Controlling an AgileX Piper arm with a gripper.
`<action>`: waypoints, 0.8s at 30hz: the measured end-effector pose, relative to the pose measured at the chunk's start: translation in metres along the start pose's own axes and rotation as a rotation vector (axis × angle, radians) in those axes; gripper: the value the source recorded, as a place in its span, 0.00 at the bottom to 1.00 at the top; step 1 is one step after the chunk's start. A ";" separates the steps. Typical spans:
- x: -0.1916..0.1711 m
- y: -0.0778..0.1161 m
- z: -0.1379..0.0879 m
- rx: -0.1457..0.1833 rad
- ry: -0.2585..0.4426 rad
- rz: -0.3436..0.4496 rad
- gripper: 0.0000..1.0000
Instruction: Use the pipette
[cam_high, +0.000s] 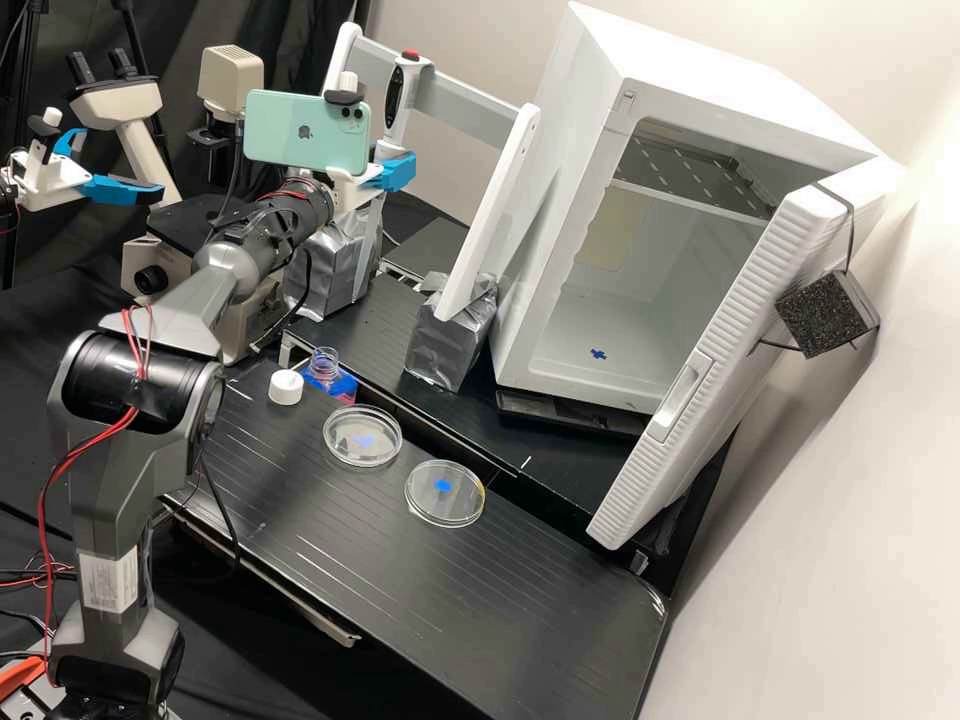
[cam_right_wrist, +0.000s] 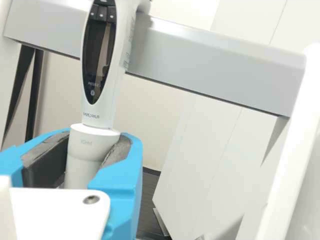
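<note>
The white gripper with two bright blue fingers (cam_right_wrist: 97, 136) is closed on the tall white plastic pipette with a dark oval screen (cam_right_wrist: 100, 112). A grey pad presses on each side of its round lower part, which seems a good spot, because the screen and top are left free. The pipette stands nearly upright, so its tip should point down, ready to go into something. It is right in front of the pale grey rail of the stand (cam_right_wrist: 215, 62), high over the bench, and I cannot tell if it hangs there or is free. The stand's foot wrapped in shiny silver tape (cam_high: 450, 340) is likely made heavy so it won't tip. On the black bench (cam_high: 330, 520), the clear bottle of pink liquid (cam_high: 324, 378) is open, with its white screw cap (cam_high: 286, 387) just beside it, so the tip could get in. Two round clear dishes (cam_high: 363, 447) (cam_high: 444, 507) sit near the bottle, perhaps so the drops have only a short trip. The long pipette might bump the rail, so it should come away gently.
</note>
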 end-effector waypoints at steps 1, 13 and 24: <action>0.000 0.000 0.000 0.000 0.000 0.002 0.00; -0.005 0.006 0.000 0.058 0.019 -0.003 0.00; -0.007 0.027 0.007 0.081 0.020 0.040 0.00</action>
